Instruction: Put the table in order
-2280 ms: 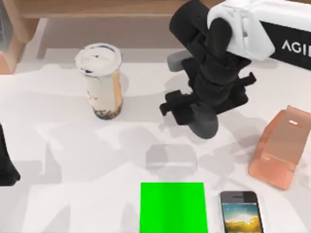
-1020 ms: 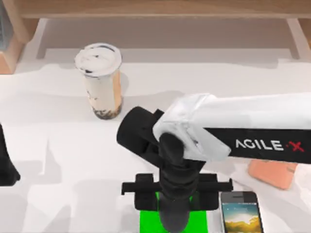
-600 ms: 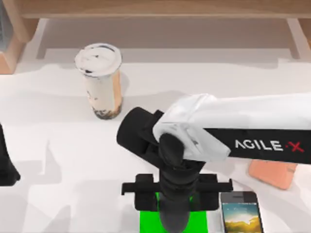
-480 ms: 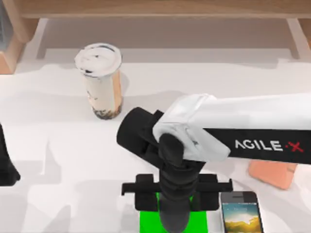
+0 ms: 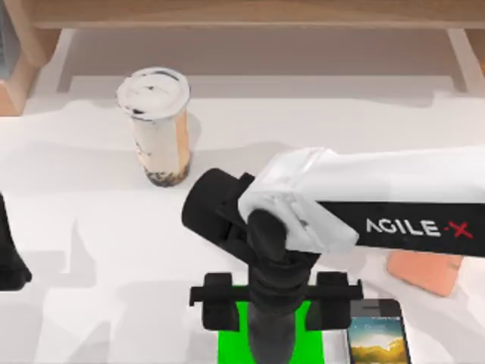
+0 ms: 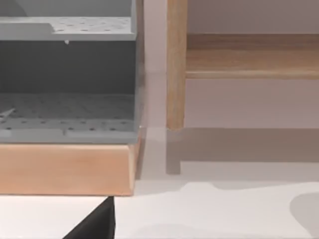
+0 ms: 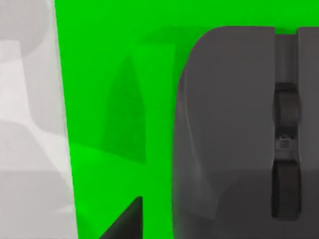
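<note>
One change against half a second earlier: right gripper [image 5: 274,305] fingers had spread further apart, each black finger [image 5: 216,302] sitting further out along the crossbar. Arm position otherwise unchanged.

Right gripper: at 6 o'clock on the table [image 5: 98,250], over the mat [image 5: 233,343]. Jaws wide apart, gripping nothing. Whether a finger touched the mouse could not be told.

Mouse [image 7: 224,139]: grey, lying on the green mat, seen in the right wrist view directly below the gripper.

Left arm [image 5: 7,262]: parked at 9 o'clock, at the table's edge; its finger state could not be told.

Table: white, spanning the top view, wooden frame [image 5: 227,14] along 12 o'clock.

Cup [image 5: 159,129]: upright, lidded, at 11 o'clock, well apart from the gripper.

Phone [image 5: 377,335]: face up, at 5 o'clock, just beside the mat.

Stand [image 5: 428,271]: pink, at 4 o'clock, partly under the right arm.

Shelf unit [image 6: 67,79]: grey, on a wooden base, in the left wrist view.
</note>
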Robot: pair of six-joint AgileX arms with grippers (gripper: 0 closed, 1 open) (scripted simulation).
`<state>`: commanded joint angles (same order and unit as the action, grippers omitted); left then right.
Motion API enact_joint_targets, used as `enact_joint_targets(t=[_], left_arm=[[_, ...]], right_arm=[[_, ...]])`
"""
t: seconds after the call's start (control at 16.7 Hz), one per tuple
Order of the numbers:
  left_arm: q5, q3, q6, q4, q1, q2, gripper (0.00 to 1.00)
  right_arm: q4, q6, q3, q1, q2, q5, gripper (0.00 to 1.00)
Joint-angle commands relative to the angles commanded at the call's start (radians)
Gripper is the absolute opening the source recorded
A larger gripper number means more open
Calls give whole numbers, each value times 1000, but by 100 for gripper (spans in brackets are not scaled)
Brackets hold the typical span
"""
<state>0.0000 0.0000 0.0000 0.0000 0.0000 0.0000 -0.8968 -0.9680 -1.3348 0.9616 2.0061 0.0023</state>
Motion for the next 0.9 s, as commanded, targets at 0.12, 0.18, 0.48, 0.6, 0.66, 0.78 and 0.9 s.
enact_joint_targets(t=[0.12, 0.18, 0.48, 0.6, 0.66, 0.78, 0.9], left_arm=[[0, 0, 0, 0, 0, 0, 100], [0, 0, 0, 0, 0, 0, 100], [0, 0, 0, 0, 0, 0, 100], [0, 0, 0, 0, 0, 0, 100], [0, 0, 0, 0, 0, 0, 100], [0, 0, 0, 0, 0, 0, 100], [0, 0, 0, 0, 0, 0, 100]], right_arm=[[0, 0, 0, 0, 0, 0, 100], [0, 0, 0, 0, 0, 0, 100], [0, 0, 0, -1, -1, 0, 100], [-2, 2, -2, -3, -13, 1, 100], [-3, 6, 0, -6, -30, 2, 100], [-7, 17, 21, -17, -72, 3, 100], [-11, 32, 59, -31, -123, 4, 100]])
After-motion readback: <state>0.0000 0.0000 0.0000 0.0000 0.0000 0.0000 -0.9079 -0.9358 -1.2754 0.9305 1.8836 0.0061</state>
